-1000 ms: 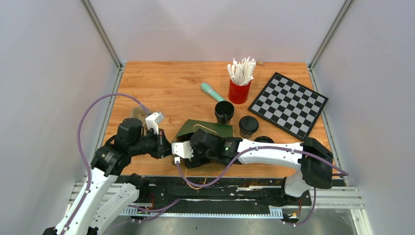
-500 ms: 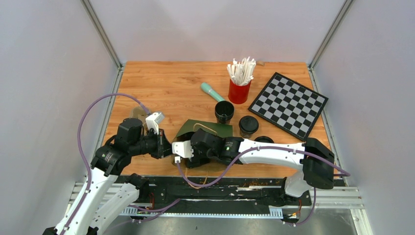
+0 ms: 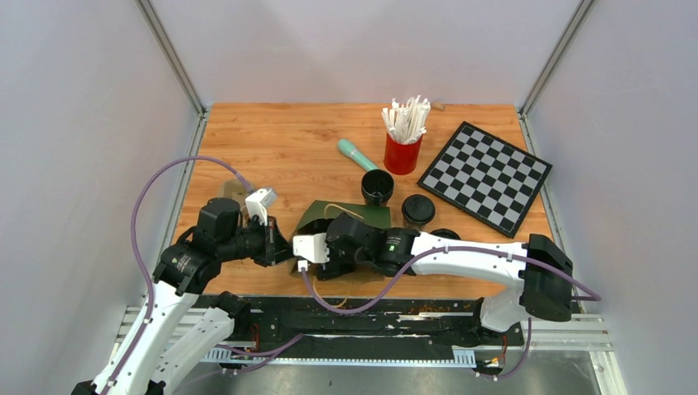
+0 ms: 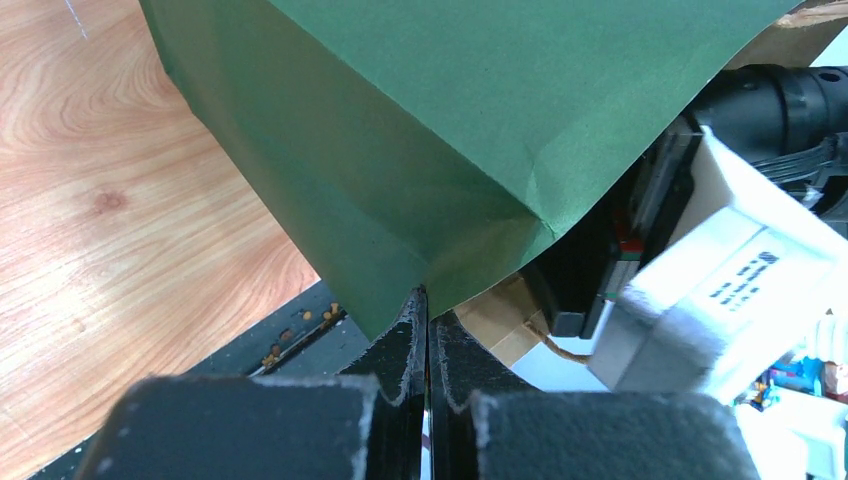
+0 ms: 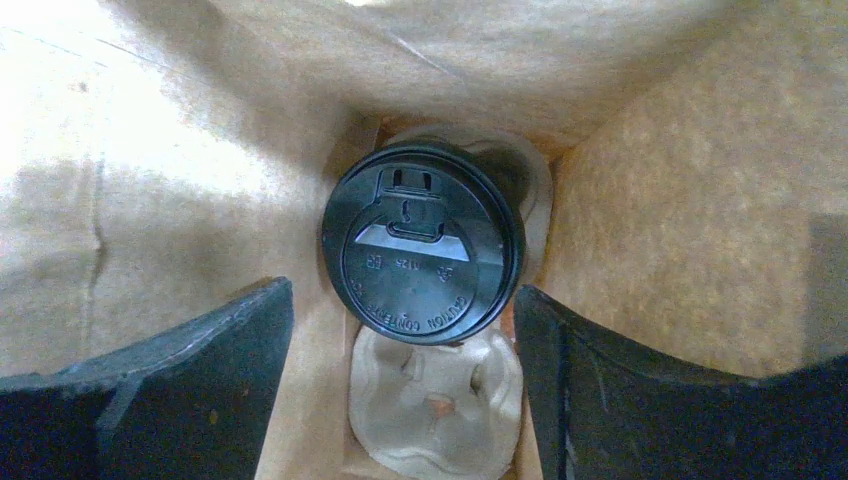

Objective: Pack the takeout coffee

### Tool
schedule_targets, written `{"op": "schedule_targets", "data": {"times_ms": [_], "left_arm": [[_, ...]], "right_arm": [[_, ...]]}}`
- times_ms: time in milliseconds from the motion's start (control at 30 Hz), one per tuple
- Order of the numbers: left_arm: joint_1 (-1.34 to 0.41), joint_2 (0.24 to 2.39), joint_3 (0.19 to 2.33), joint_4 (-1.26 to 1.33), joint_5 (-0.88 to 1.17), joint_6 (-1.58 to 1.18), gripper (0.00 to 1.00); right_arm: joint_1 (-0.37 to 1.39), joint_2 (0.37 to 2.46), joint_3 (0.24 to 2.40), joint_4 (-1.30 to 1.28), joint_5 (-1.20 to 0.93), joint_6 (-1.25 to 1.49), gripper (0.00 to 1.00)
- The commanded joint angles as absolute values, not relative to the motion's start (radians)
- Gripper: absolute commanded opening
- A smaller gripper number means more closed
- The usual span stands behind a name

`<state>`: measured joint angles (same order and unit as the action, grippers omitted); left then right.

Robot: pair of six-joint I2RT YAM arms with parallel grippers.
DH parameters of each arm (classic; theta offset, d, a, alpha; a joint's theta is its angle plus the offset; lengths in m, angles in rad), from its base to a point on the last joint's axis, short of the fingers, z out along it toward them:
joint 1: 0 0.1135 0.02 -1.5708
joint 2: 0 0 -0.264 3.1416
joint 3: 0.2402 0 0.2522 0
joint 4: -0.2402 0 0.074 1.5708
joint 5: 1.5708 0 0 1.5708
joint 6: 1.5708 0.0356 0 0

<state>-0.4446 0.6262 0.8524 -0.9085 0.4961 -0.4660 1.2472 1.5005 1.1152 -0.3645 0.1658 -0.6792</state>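
Right wrist view: the right gripper point(image 5: 402, 292) is inside the paper bag point(image 5: 130, 170). Its fingers are spread wide at 9 and 3 o'clock of the lidded coffee cup point(image 5: 420, 255), which sits in a pulp carrier point(image 5: 435, 405) at the bag's far end. No grip on the cup is evident, though the 3 o'clock finger lies close to the lid rim. Left wrist view: the left gripper point(image 4: 427, 315) is pressed together on a fold of the bag, pinching it. Assessment: the cup appears placed. Recommended: draw the right arm straight out along the bag's axis, fingers apart and clear of the lid, with the left pinch maintained. Risk: snagging a bag wall or dragging the carrier. A second lidded cup point(image 3: 417, 211) stands on the table point(image 3: 272, 148), at 3 o'clock of the bag.
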Motion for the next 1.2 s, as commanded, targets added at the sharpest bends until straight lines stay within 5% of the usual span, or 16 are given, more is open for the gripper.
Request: {"op": "schedule_targets", "data": {"times_ms": [0, 300, 467, 1167], "left_arm": [[-0.448, 0.631, 0.881, -0.92, 0.514, -0.449, 0.0], [-0.448, 0.635, 0.88, -0.914, 0.514, -0.45, 0.0], [-0.448, 0.64, 0.881, -0.917, 0.517, -0.449, 0.0], [-0.448, 0.633, 0.864, -0.906, 0.535, -0.491, 0.0]], "right_arm": [[1.241, 1.442, 1.142, -0.353, 0.122, -0.659, 0.76], [1.24, 1.464, 1.141, -0.36, 0.069, -0.655, 0.41], [1.24, 1.481, 1.126, -0.319, 0.085, -0.663, 0.32], [1.224, 1.531, 1.018, -0.075, 0.143, -0.69, 0.23]]}}
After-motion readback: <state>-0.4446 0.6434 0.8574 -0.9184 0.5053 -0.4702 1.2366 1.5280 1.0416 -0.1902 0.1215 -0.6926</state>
